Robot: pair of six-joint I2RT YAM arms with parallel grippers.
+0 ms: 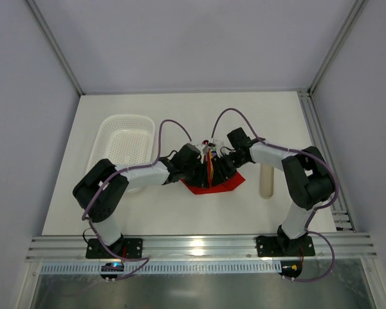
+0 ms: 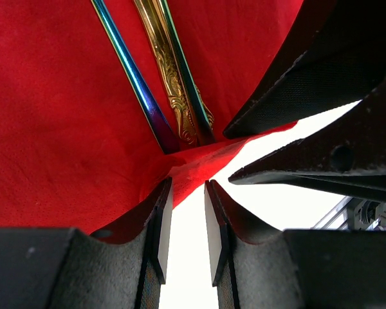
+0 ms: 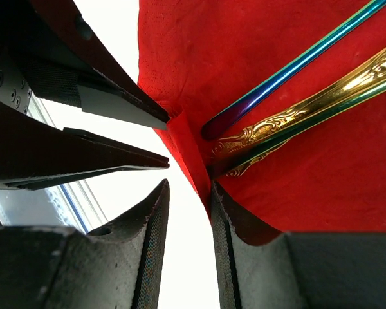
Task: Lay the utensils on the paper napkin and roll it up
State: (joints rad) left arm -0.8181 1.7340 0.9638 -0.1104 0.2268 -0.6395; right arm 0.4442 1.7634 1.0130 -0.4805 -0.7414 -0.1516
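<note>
From above, the left claw (image 1: 201, 174) and the right claw (image 1: 220, 172) meet nose to nose over the red paper napkin (image 1: 230, 185). The utensils (image 1: 210, 168) lie on it, right under both claws.

Left wrist view: the left claw's two fingers (image 2: 159, 225) are apart, and the white table (image 2: 186, 270) shows between them. The napkin's lifted edge sits just past their tips. The handle ends lie a bit farther on.

Right wrist view: the right claw (image 3: 189, 190) is apart too. The red fold touches one fingertip.

I think the putting-on part is done and the rolling comes now. Next, each claw needs to pinch that edge and bring it over the handles, softly, since paper tears.
</note>
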